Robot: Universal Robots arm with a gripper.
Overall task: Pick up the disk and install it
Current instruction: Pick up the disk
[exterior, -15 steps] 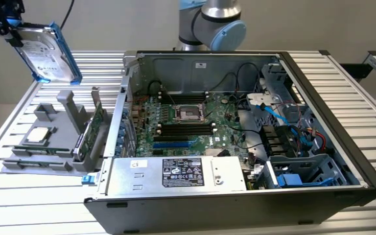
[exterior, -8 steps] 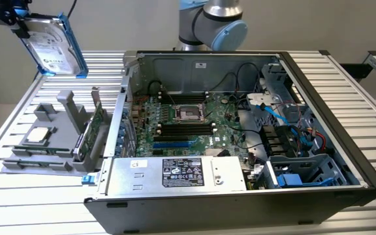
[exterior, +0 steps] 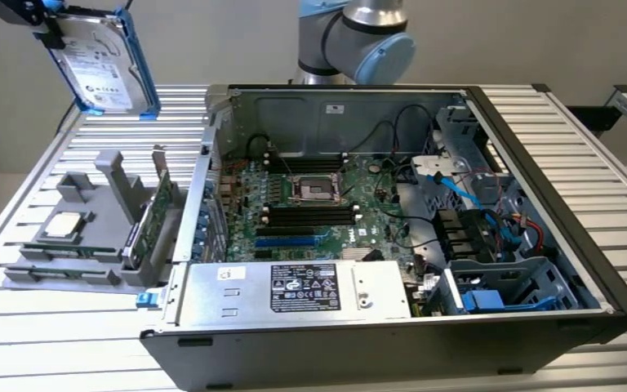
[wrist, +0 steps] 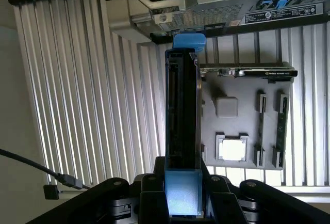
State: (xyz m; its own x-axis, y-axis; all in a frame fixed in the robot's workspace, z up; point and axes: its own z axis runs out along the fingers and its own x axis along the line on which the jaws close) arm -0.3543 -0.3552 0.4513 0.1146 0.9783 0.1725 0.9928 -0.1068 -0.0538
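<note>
Black fingers (wrist: pixel 152 199) of the gripper (wrist: pixel 183 195) stand part-closed, clamped on one short end of the disk (wrist: pixel 181 110). They press on its two broad faces, with the blue carrier's end between them. In the wrist view the drive runs edge-on away from the fingers, so the grip is at one end and not at the middle.

In the exterior view the gripper (exterior: pixel 42 24) holds the disk (exterior: pixel 101 69) high in the air. It hangs label outward and slightly tilted, clear of the worktop (exterior: pixel 575 163), above the grey parts holder (exterior: pixel 85 188) and to the exterior view's left of the open computer case (exterior: pixel 401 351). So it is picked up but not yet in the case.

I judge the drive stiff, dense for its size and sensitive to knocks. With the hold at one end, most of the weight hangs below the grip and could make it pivot or swing. Its metal faces look smooth and may slip. The plastic carrier probably flexes, so the metal body is the surer place to squeeze.
</note>
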